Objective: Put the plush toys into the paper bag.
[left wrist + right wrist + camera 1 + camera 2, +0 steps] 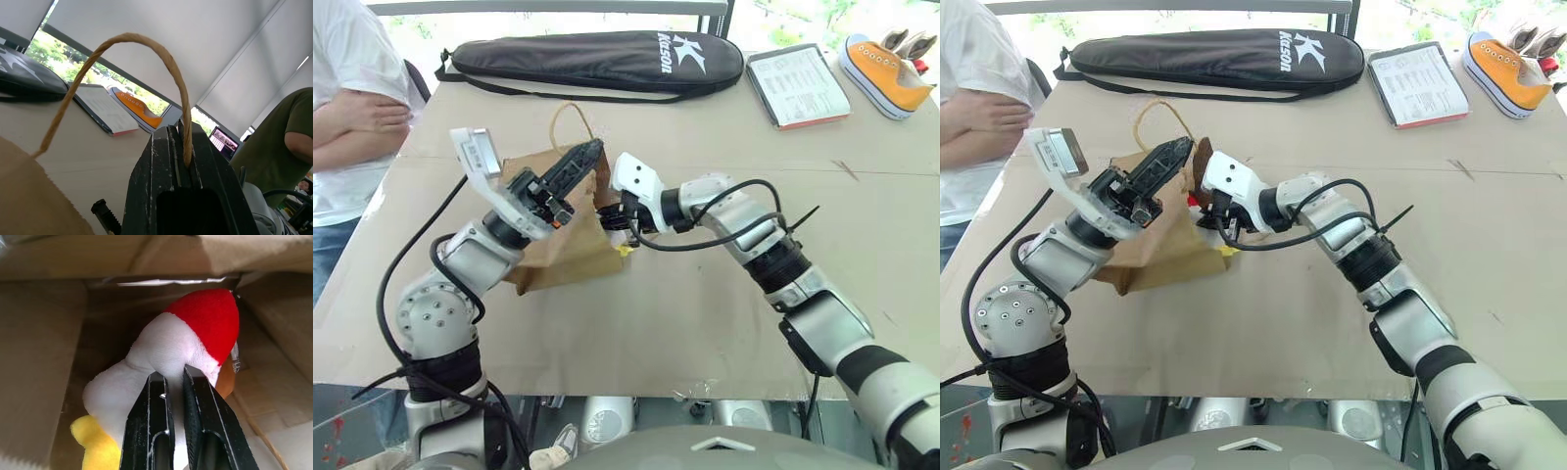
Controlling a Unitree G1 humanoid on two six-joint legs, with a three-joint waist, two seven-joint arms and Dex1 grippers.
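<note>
Jaws of the left gripper [183, 147] are clamped on a tan cord handle [146, 46] of the paper bag [563, 257], which lies on the counter [705, 323]. Those of the right gripper [175, 382] pinch the white plush toy [161, 350] with its red top, inside the bag's mouth. Just past them an orange-brown shape [226, 382], perhaps the other toy, peeks from behind.
</note>
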